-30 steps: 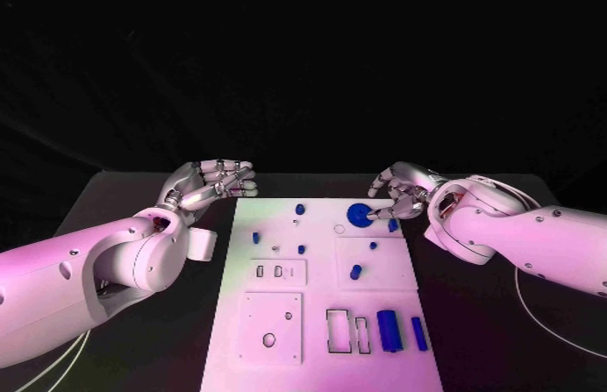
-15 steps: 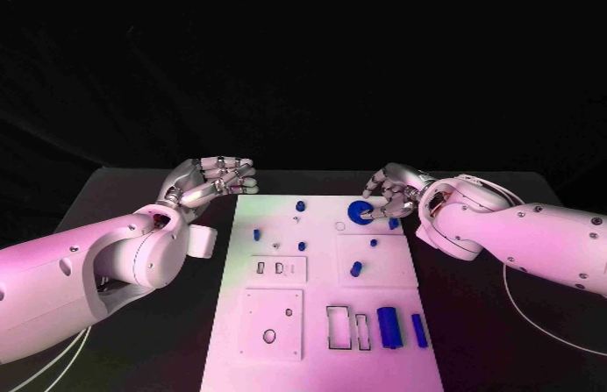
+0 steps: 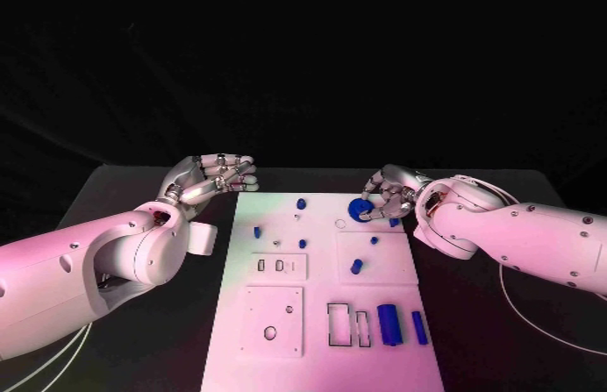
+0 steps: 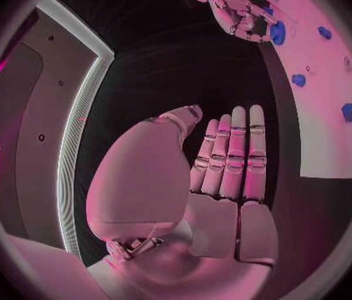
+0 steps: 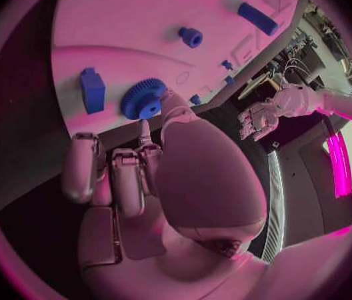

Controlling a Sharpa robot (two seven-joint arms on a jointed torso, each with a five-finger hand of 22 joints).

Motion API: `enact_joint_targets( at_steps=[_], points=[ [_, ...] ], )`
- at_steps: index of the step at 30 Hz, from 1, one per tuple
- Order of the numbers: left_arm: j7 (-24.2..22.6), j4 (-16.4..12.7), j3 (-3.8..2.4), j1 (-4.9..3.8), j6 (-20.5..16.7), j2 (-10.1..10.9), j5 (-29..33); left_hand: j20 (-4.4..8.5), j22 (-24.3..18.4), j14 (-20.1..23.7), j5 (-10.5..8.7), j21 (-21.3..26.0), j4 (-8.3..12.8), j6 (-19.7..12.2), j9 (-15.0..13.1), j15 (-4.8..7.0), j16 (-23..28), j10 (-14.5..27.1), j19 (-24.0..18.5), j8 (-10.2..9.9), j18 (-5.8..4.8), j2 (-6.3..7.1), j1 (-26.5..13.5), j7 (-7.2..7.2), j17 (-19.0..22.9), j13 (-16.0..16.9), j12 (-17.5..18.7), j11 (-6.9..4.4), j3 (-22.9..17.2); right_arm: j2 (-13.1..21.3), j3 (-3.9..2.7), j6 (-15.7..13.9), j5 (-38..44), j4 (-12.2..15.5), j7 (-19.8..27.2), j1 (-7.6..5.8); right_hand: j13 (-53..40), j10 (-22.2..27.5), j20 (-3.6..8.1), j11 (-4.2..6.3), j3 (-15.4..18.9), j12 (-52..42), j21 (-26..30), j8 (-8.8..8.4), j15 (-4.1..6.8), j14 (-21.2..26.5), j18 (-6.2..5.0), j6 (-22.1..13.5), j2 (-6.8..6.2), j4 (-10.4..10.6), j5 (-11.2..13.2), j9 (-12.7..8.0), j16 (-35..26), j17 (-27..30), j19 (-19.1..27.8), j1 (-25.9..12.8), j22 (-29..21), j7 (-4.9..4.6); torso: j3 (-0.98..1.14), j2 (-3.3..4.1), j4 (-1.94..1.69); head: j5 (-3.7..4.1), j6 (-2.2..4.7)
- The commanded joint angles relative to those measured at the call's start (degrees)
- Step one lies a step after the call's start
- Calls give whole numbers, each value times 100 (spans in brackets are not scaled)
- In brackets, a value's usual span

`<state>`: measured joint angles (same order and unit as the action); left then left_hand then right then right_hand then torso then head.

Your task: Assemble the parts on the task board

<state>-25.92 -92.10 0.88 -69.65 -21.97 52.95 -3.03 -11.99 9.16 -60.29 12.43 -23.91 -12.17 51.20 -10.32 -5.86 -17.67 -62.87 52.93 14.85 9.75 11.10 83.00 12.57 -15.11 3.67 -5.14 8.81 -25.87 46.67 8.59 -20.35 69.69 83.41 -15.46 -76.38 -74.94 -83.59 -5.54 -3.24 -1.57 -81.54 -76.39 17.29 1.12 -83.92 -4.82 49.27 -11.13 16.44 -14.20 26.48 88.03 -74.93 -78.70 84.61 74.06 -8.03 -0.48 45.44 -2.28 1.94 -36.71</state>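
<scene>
Blue gear on task board, touched by right hand, grip unclear. Left hand beside board, fingers together, holding nothing.

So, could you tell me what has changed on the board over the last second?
The right hand has drawn slightly inward along the board's far edge, fingers staying at the blue gear; whether it grips the gear cannot be told. The gear shifted only a touch with the whole view. The left hand stays off the board's far left corner, holding nothing. The other parts lie as before.
</scene>
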Motion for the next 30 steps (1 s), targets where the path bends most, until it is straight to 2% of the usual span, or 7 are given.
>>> enact_joint_targets(
  at_steps=[1, 8, 13, 16, 26, 30],
  points=[
    [-28, -18, -4, -6, 107, -4, 17, -14, -8, 10, -31, -1, 11, -18, 4, -44, 24, 15, -25, -38, 61, -6, -35, -1, -6, 7, 19, 38, -11, -20, 2, 99, 68, -22, -42, 8, -654, -115, 6, 0, -59, -48, -14, 34, -41, -471, 67, 15, 59, 1, -19, 2, 29, -774, -52, 32, 9, 0, 2, 0, 5, -5, -2],
    [-21, -18, -4, -6, 113, -4, 17, -14, -8, 10, -31, -1, 11, -18, 4, -44, 24, 15, -25, -38, 61, -6, -35, -1, -6, 7, 19, 38, -11, -57, 4, 105, 72, -69, -34, 18, -715, -142, 6, 4, -181, -106, -31, 55, -39, -473, 72, 67, 148, 4, -24, -14, 37, -795, -63, 79, 40, 5, 2, 0, -2, -4, -9],
    [-16, -19, -4, -6, 118, -2, 17, -14, -8, 10, -31, -1, 11, -18, 4, -44, 24, 15, -25, -38, 61, -6, -35, -1, -6, 7, 19, 38, -11, -79, 7, 115, 149, -93, -58, 34, -760, -160, 13, 13, -410, -146, -50, 40, -31, -474, 76, 139, 182, -4, -31, -62, 41, -805, -75, 185, 77, 12, 2, 5, -6, -13, -22],
    [-12, -19, -4, -6, 121, 1, 17, -14, -8, 10, -31, -1, 11, -18, 4, -44, 24, 15, -25, -38, 61, -6, -35, -1, -6, 7, 19, 38, -11, -89, 8, 118, 275, -109, -86, 46, -780, -169, 16, 17, -540, -164, -61, 21, -28, -475, 80, 176, 162, -11, -32, -94, 45, -816, -82, 238, 98, 15, 1, 2, -5, -12, -29],
    [6, -17, -4, -6, 140, 3, 17, -16, -11, 5, -33, -5, 30, -15, 0, -44, 43, -1, -28, -42, 63, -10, -49, -3, -22, 9, 46, 37, -19, -105, 11, 127, 673, -98, -145, 80, -835, -203, 19, 21, -663, -215, -86, 11, -26, -478, 87, 240, 92, -10, -27, -125, 50, -835, -100, 256, 137, 21, 1, -1, 1, -16, -47],
    [10, -16, -4, -6, 146, 2, 17, -16, -11, 5, -33, -5, 30, -15, 0, -44, 43, -1, -28, -42, 63, -10, -49, -3, -22, 9, 46, 37, -19, -106, 11, 43, 790, -63, -158, 88, -889, -240, 23, 31, -745, -267, -106, 19, -19, -481, 93, 309, 73, -2, -27, -138, 54, -849, -116, 244, 167, 35, 1, -3, 4, -19, -42]
  ],
)
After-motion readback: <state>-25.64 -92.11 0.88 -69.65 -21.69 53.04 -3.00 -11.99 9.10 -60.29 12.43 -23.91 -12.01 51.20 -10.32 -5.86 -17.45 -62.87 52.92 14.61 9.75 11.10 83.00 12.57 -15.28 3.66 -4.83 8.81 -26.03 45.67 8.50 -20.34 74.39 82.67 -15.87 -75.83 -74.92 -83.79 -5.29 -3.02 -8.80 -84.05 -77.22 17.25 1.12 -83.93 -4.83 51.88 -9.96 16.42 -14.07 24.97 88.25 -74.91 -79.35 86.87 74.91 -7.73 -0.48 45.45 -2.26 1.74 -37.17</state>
